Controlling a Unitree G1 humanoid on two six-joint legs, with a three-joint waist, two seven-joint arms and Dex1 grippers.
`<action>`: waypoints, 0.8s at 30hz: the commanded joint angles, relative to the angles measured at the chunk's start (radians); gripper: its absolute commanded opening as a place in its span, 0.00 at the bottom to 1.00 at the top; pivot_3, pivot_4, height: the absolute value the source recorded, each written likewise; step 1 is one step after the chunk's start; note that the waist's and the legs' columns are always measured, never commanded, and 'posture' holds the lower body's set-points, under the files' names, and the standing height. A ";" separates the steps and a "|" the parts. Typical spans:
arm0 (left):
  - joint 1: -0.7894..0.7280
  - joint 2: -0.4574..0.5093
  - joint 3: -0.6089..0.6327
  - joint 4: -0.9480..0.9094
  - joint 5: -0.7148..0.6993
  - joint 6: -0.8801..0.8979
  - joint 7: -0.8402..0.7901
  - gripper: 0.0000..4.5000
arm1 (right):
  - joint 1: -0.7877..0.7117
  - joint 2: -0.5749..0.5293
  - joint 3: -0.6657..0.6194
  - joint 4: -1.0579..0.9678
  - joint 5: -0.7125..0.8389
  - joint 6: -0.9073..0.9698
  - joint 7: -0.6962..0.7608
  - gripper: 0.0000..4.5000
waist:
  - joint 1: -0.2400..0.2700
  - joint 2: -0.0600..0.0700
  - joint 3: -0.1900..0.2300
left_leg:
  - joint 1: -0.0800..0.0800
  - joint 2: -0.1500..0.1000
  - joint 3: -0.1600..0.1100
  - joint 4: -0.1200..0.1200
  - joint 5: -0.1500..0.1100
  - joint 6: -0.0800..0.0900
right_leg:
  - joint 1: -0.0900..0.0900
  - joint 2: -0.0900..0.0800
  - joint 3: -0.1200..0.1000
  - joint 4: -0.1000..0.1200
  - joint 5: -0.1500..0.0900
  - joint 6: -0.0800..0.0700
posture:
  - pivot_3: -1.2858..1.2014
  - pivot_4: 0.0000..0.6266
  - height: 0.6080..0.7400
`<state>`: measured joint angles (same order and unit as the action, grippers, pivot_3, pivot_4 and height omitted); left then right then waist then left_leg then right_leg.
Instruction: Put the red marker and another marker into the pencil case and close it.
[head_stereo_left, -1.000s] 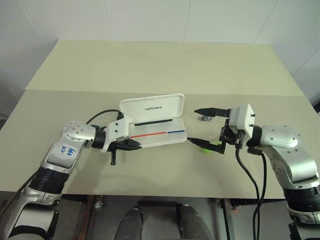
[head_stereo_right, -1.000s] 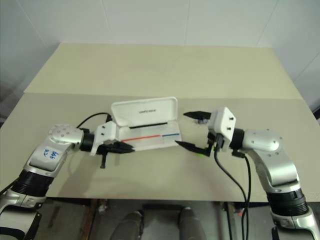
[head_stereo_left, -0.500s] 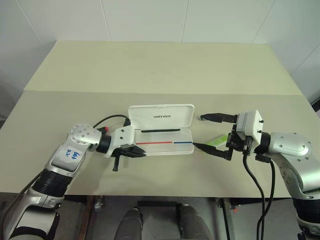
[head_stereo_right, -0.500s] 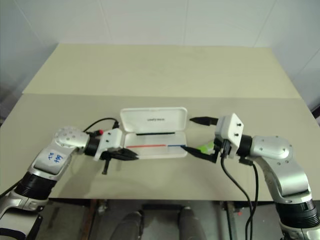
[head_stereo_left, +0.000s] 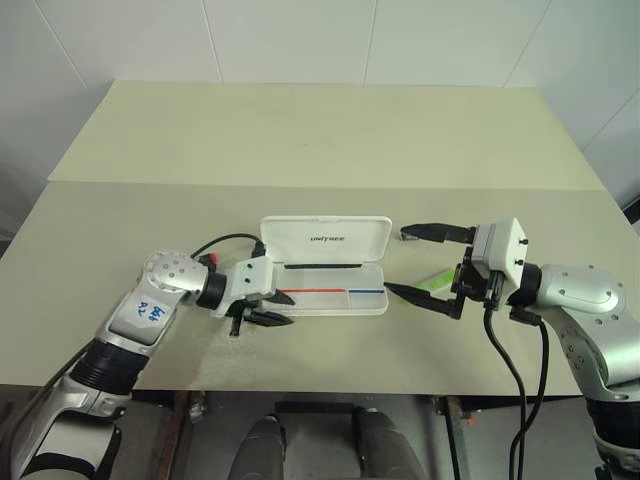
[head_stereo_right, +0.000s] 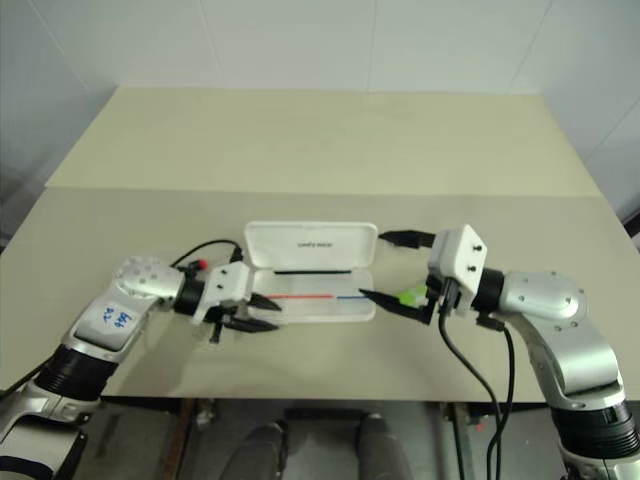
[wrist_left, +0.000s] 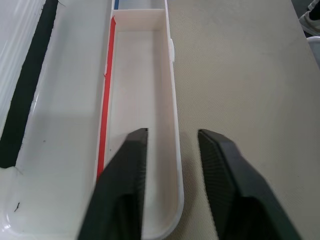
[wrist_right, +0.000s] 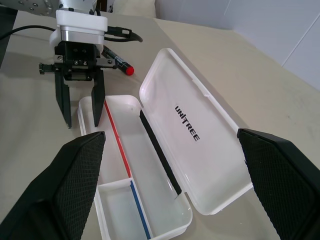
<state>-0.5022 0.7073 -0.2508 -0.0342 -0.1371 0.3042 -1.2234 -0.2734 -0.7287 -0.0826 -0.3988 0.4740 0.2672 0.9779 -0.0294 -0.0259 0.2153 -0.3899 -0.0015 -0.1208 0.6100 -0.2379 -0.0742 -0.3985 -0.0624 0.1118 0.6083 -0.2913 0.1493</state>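
Note:
The white pencil case lies open mid-table, its lid (head_stereo_left: 325, 238) flat at the far side and its tray (head_stereo_left: 352, 302) showing red and blue stripes. My left gripper (wrist_left: 172, 132) is open and holds nothing. It straddles the tray's front wall at the case's left end, one finger over the tray and one outside. The red marker (wrist_right: 118, 63), black with a red cap, lies on the table beside my left wrist. The lime-green marker (head_stereo_left: 436, 281) lies just right of the case. Around it my right gripper (head_stereo_left: 412, 262) stands wide open and level, fingers pointing at the case's right end.
The beige table has a seam (head_stereo_left: 300, 182) running across it behind the case, with bare surface beyond up to the white wall. Its front edge (head_stereo_left: 330, 388) runs close below both arms. A black cable (head_stereo_left: 225, 240) loops off my left wrist next to the lid.
My left gripper has gone from shut to open at the tray's left end. The case has swung from slanted to lying square across the table. The right gripper stays wide open.

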 joint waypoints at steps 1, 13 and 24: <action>0.008 -0.005 0.018 -0.031 -0.033 0.012 -0.003 0.68 | -0.021 0.010 -0.002 -0.020 0.011 -0.011 -0.005 1.00 | 0.000 0.000 0.000 | 0.000 0.000 0.000 0.000 0.000 0.000 | 0.000 0.000 0.000 0.000 0.000 0.000 | 0.52 0.24 1.00; 0.045 0.084 0.110 -0.181 -0.217 0.146 -0.096 0.98 | -0.037 0.031 0.020 0.026 -0.004 -0.040 0.009 1.00 | -0.003 0.000 0.000 | 0.000 0.000 0.000 0.000 0.000 0.000 | 0.000 0.000 0.000 0.000 0.000 0.000 | 0.52 0.24 1.00; 0.140 0.199 0.298 -0.252 -0.367 0.164 -0.134 0.99 | -0.039 0.025 0.026 0.079 -0.013 -0.077 0.043 1.00 | -0.002 0.000 0.000 | 0.000 0.000 0.000 0.000 0.000 0.000 | 0.000 0.000 0.000 0.000 -0.002 -0.004 | 0.52 0.24 1.00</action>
<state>-0.3721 0.8837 -0.0055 -0.2603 -0.4668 0.4704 -1.3516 -0.3043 -0.6979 -0.0456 -0.3073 0.4579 0.2158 1.0105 -0.0314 -0.0259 0.2153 -0.3897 -0.0012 -0.1207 0.6101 -0.2379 -0.0741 -0.3985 -0.0625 0.1118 0.6086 -0.2952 0.1421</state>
